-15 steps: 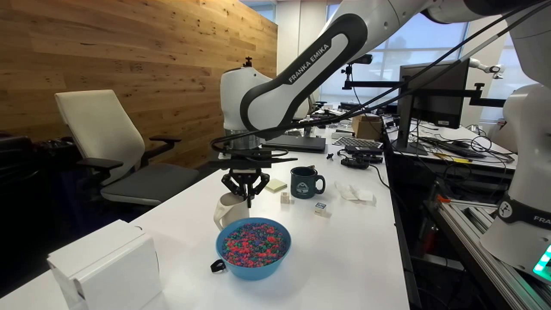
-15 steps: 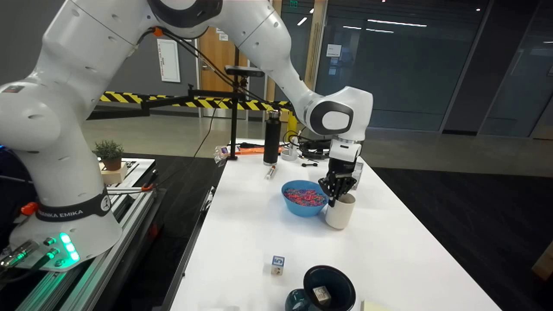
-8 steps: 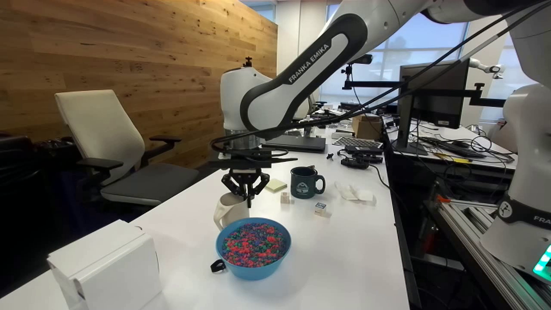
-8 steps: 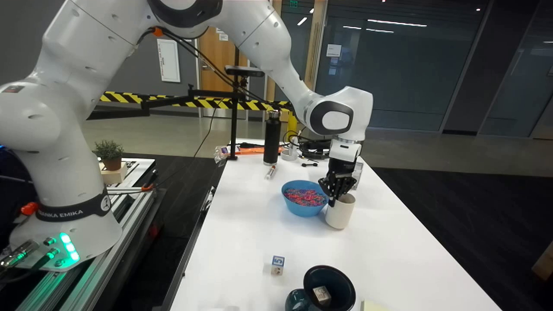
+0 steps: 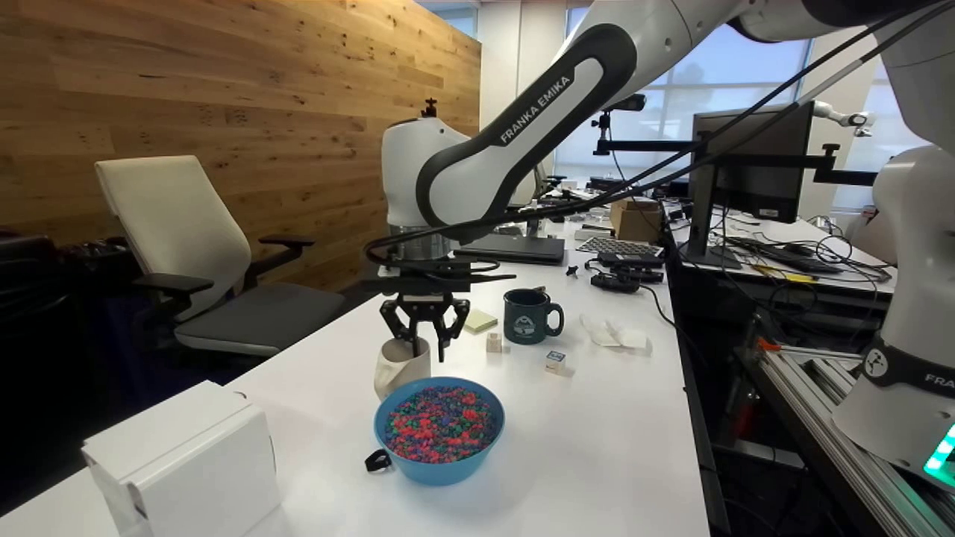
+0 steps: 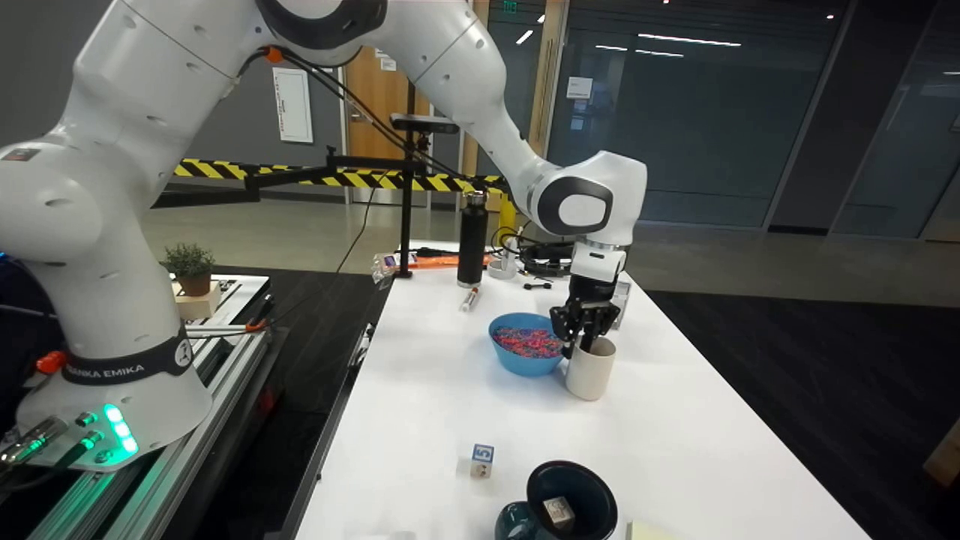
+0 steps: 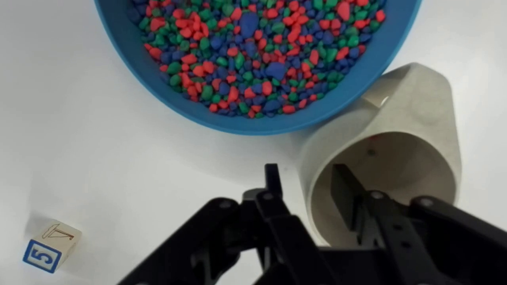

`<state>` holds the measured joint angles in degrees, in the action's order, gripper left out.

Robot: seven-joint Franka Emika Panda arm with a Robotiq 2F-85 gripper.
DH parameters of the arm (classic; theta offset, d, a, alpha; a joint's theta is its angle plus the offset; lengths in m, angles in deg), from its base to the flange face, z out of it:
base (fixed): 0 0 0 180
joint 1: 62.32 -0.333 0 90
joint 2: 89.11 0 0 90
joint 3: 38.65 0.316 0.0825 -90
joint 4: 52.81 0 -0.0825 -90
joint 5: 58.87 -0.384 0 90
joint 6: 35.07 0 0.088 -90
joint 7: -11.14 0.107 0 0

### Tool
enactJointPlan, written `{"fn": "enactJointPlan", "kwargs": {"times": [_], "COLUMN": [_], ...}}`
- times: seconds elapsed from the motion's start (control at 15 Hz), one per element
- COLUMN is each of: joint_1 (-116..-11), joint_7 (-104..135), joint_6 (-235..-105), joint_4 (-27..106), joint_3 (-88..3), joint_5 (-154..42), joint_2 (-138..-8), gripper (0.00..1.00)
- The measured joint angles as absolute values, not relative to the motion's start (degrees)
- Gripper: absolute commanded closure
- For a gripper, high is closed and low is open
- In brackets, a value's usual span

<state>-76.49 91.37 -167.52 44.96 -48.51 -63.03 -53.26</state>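
The cream mug [image 5: 410, 369] stands under the end effector [image 7: 307, 170], its wall rising in the gap between the parted fingers: one dips inside, the other hangs outside. The bowl [image 7: 253, 126] crowds one side of the mug; whether they touch cannot be told. A hand could pass over the bench [image 5: 597, 462] between the bowl and the block with a 5 [image 7: 51, 249]. Toward the dark mug [image 5: 524, 317], a plain block [image 5: 494, 342] and a notepad [image 5: 478, 321] narrow the way. The white box [image 5: 201, 477] obstructs a bench corner in an exterior view.
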Motion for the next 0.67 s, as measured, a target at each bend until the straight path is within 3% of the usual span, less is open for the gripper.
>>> {"fn": "enactJointPlan", "kwargs": {"times": [0.07,0.13,0.2,0.4,0.67], "joint_1": [-76.47,-76.45,-76.42,-76.02,-75.92], "joint_7": [91.37,91.37,91.37,91.36,91.30], "joint_6": [-167.52,-167.52,-167.52,-167.49,-167.48], "joint_4": [44.96,44.96,44.96,44.96,45.11], "joint_3": [-48.49,-48.47,-48.44,-47.86,-47.53], "joint_5": [-63.03,-63.03,-63.03,-63.03,-63.02], "joint_2": [-53.26,-53.26,-53.26,-53.26,-53.46], "gripper": [0.46,0.17,0.17,0.01,0.00]}}
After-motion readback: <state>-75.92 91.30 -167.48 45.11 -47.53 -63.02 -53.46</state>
